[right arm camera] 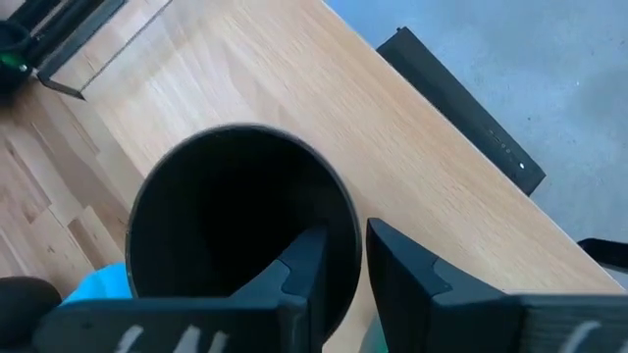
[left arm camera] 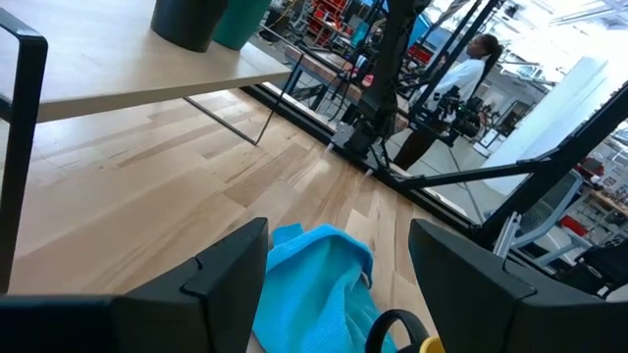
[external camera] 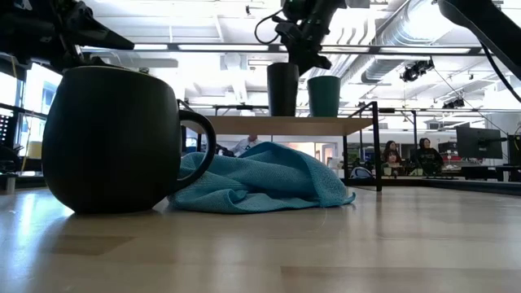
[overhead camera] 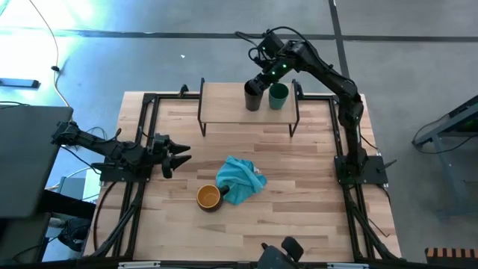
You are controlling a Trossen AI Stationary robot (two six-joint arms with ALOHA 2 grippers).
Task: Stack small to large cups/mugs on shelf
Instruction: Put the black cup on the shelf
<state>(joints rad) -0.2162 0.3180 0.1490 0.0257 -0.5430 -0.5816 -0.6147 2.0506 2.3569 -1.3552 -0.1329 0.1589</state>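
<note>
Black cup on shelf beside green cup, rim pinched by right gripper; left gripper released, idle at table's left.

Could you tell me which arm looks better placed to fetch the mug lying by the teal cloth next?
Probably the left. Its open gripper waits just beside the teal cloth and the mug, while the right gripper is across the table at the shelf, its fingers straddling the black cup's rim.
</note>
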